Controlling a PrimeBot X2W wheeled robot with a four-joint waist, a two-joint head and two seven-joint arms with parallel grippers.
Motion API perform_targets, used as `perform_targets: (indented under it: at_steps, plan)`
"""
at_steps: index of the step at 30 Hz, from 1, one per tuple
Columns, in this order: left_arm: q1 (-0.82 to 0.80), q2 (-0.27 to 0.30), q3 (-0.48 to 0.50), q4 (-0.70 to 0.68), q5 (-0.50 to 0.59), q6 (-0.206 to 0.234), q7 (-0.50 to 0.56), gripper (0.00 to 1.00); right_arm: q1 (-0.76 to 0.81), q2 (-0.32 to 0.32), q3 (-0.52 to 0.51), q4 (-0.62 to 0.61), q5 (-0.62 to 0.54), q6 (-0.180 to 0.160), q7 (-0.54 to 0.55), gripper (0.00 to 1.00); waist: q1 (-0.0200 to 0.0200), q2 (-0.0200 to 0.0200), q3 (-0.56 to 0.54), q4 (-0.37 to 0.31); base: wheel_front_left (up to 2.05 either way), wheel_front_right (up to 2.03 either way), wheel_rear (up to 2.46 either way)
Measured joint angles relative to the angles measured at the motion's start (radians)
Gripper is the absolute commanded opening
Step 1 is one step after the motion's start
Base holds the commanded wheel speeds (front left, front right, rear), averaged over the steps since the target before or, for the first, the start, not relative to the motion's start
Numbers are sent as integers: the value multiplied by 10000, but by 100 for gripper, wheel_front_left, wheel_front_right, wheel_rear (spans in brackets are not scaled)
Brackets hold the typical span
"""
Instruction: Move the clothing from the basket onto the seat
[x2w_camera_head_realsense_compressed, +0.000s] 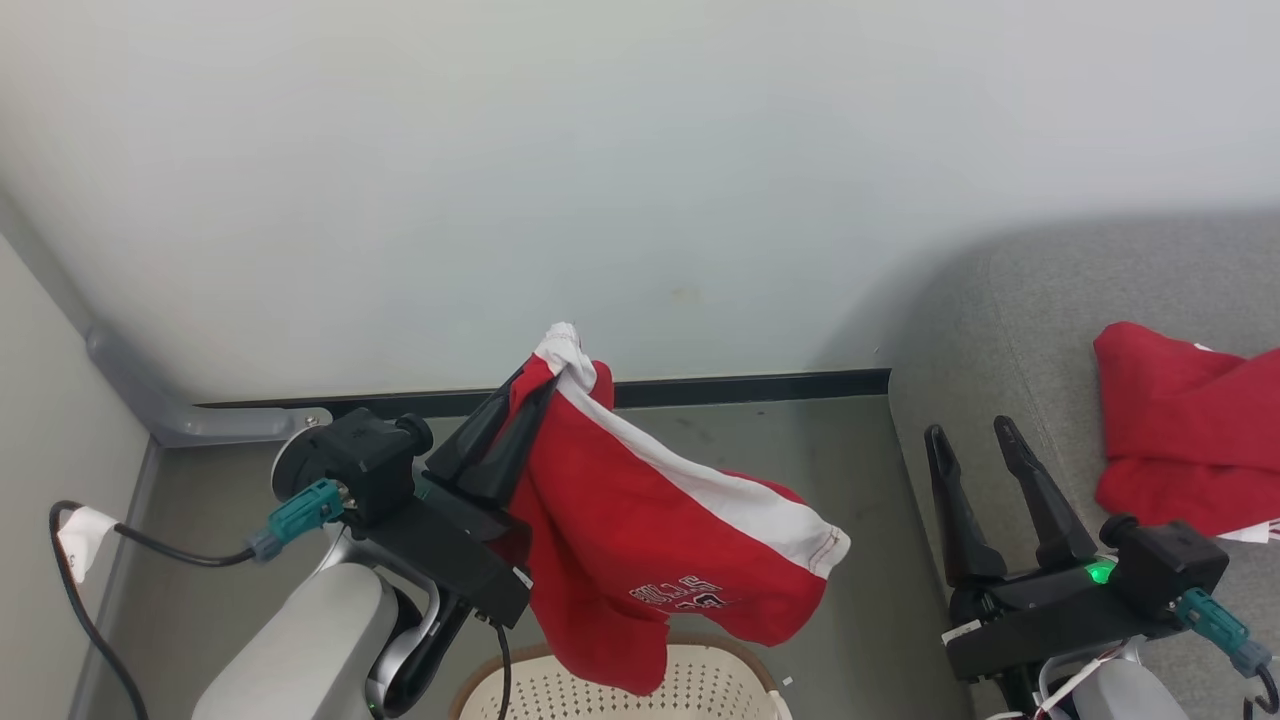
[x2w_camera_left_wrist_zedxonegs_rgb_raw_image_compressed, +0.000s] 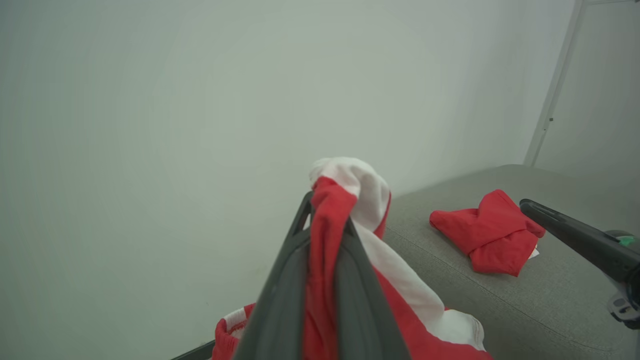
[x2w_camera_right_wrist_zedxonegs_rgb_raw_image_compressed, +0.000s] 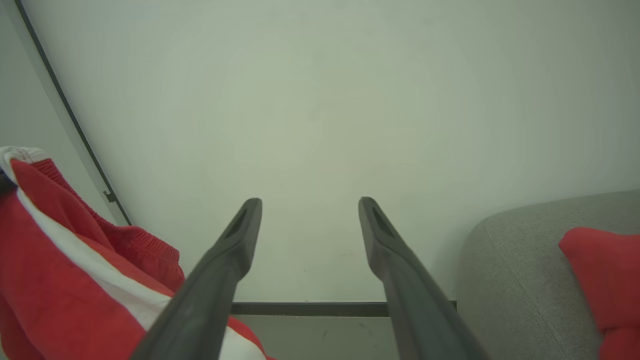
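Basket: we see only the top of it (x2w_camera_head_realsense_compressed: 722, 686) at the bottom edge of the head view. It is cream plastic with small round holes and a brown rim. The garment's lowest fold hangs in front of its opening, so we cannot tell what is inside.
Garment: soft red cloth (x2w_camera_head_realsense_compressed: 640, 520) with a broad white band and white lettering near the hem. It is lifted above the basket and droops in loose folds, with a white end bunched at the top.
Other garment: a crumpled red heap (x2w_camera_head_realsense_compressed: 1180, 430) with a little white at its edge. It lies on the sofa, well apart from the basket.
Sofa: grey woven upholstery (x2w_camera_head_realsense_compressed: 1000, 330) with a rounded corner and a seam line. It stands on the robot's right against the wall.
Left fingers: long, dark and tapered (x2w_camera_head_realsense_compressed: 485, 435). They are pinched together on the garment's upper end, and the left wrist view shows red cloth squeezed between them.
Right fingers: the same dark shape (x2w_camera_head_realsense_compressed: 1035, 495). They are spread wide apart with nothing between them, and they point up over the sofa's near edge, just beside the other garment but not touching it.
Wall: plain and pale (x2w_camera_head_realsense_compressed: 600, 180), with a dark baseboard (x2w_camera_head_realsense_compressed: 750, 385) along the grey floor (x2w_camera_head_realsense_compressed: 860, 480).
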Motion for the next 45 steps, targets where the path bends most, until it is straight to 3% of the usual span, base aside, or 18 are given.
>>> perform_targets:
  at_steps: [10,15,29,45]
  plan:
    - [-72,79,33,-244,-12,12,4,0,25,-121,1045,-82,276,2,0,100,0,0,-64,-95,0,0,0]
    - [-168,71,2,-326,-12,86,52,0,-350,-652,2813,-150,512,2,13,100,0,0,-41,-107,0,0,0]
    - [-350,-293,-324,-591,-10,84,240,0,-2429,-1733,5937,253,1241,4,268,100,1,0,-47,215,0,0,0]
    - [-596,-497,-554,-734,-10,84,401,0,-4265,-1710,8761,1983,2993,6,621,100,1,0,14,1133,0,0,0]
